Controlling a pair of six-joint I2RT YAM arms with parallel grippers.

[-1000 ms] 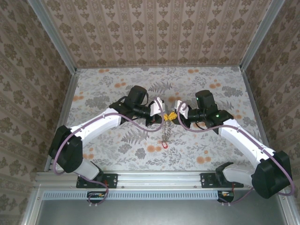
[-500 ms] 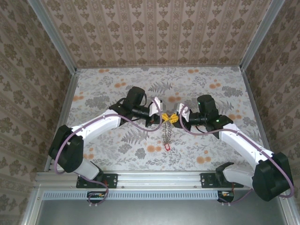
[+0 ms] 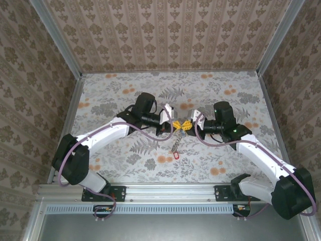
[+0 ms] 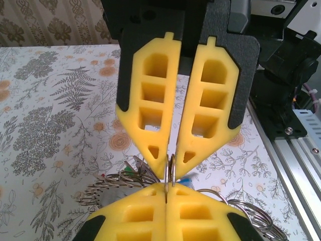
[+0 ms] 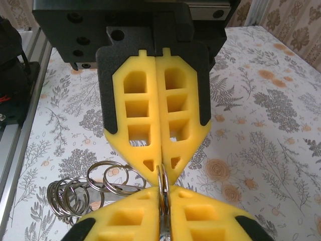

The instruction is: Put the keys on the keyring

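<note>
Since a second ago, little change at the left arm, a small sideways swing in the trailing keyring [image 3: 176,142], and a slight outward drift at the right wrist. At left, left fingers [image 4: 129,113] pinched narrow on a thin wire loop of the keyring, tips almost together with only the wire between. In the middle, loop held upright between both sets of tips, grey bunch stretched toward the near edge with a red-tagged key [image 3: 176,154] at its far end, apparently threaded on already; whether hanging free or partly resting on the desk [image 3: 125,90], hard to tell. At right, right fingers [image 5: 119,118] slightly open and closing on the same loop, tip to tip against the left pair. Step in hand, by the look of it: steadying or prying the loop between two grips, ready for feeding a key along. For the next move, probably: a firm hold on one side, a small release and regrip on the other, no slack in between, at the risk of a dropped bunch.
</note>
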